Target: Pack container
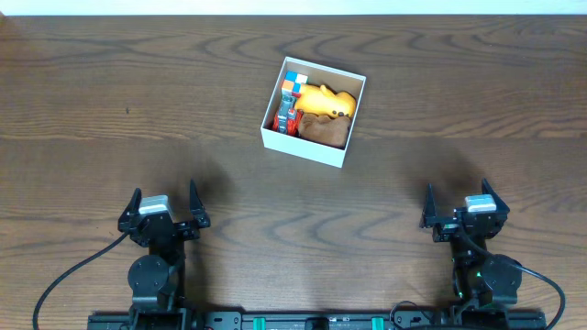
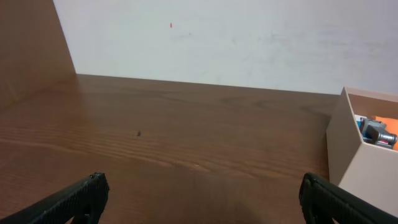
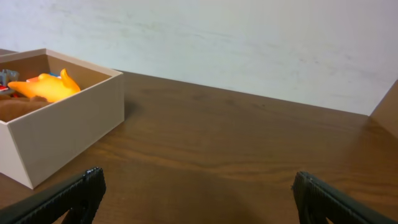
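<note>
The container (image 1: 307, 150) is a square white box with a brown inside, at the table's middle back. In it lie a yellow toy (image 1: 324, 100), a brown soft toy (image 1: 326, 130), a red and grey-blue toy and a multicoloured cube. The container shows at the right edge of the left wrist view (image 2: 348, 149) and at the left of the right wrist view (image 3: 68, 127). My left gripper (image 1: 163, 203) is open and empty near the front left edge (image 2: 200, 190). My right gripper (image 1: 464, 203) is open and empty near the front right edge (image 3: 198, 186).
The brown wooden table (image 1: 110, 101) spreads around the container. A white wall (image 2: 217, 37) stands behind its far edge.
</note>
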